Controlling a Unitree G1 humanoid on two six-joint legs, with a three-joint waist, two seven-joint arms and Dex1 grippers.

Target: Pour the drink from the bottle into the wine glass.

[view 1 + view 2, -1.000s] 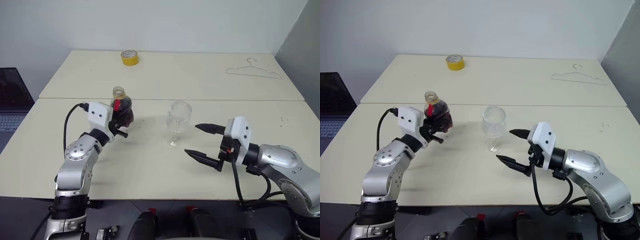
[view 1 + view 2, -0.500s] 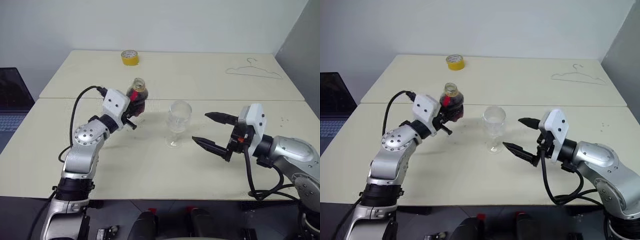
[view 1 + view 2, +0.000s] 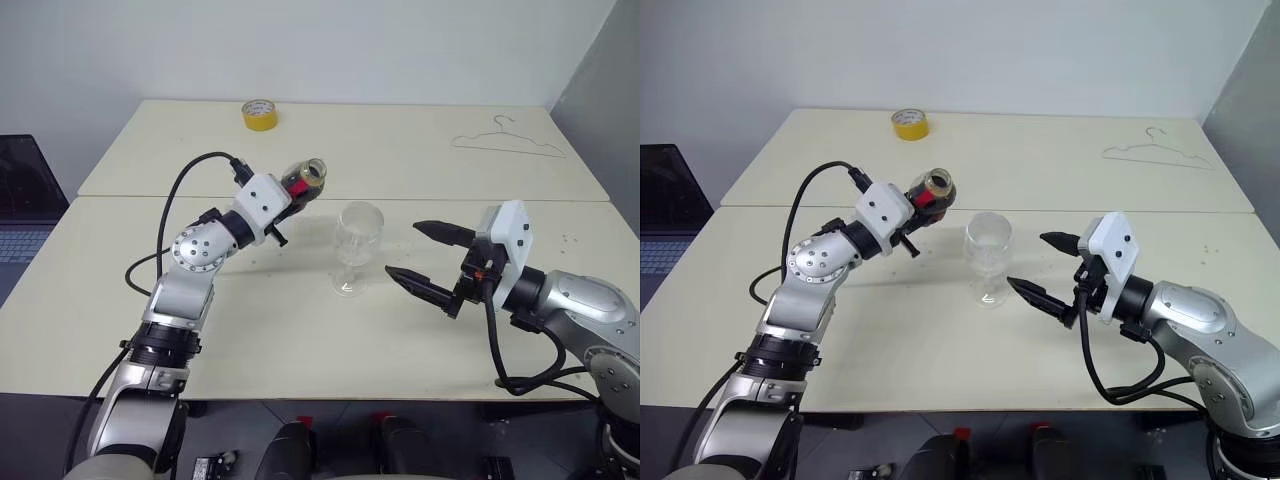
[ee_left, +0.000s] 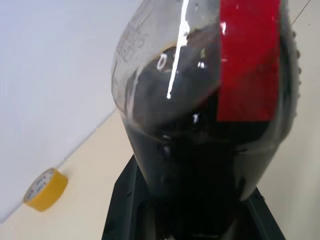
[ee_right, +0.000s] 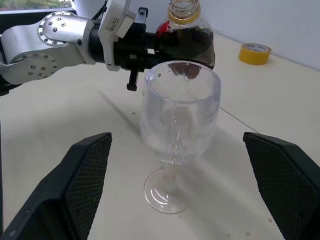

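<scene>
Now the left gripper is squeezed shut around the bottle and holds it up off the table. The bottle is only partly tilted, with its open mouth still pointing mostly up (no cap can be seen on it). The drink inside is dark, almost black. The glass stands upright on the table, between the two arms, and looks empty. The right gripper has its two black fingers spread wide apart. It holds nothing and sits just beside the glass without touching it. A yellow tape roll lies far back on the table.
</scene>
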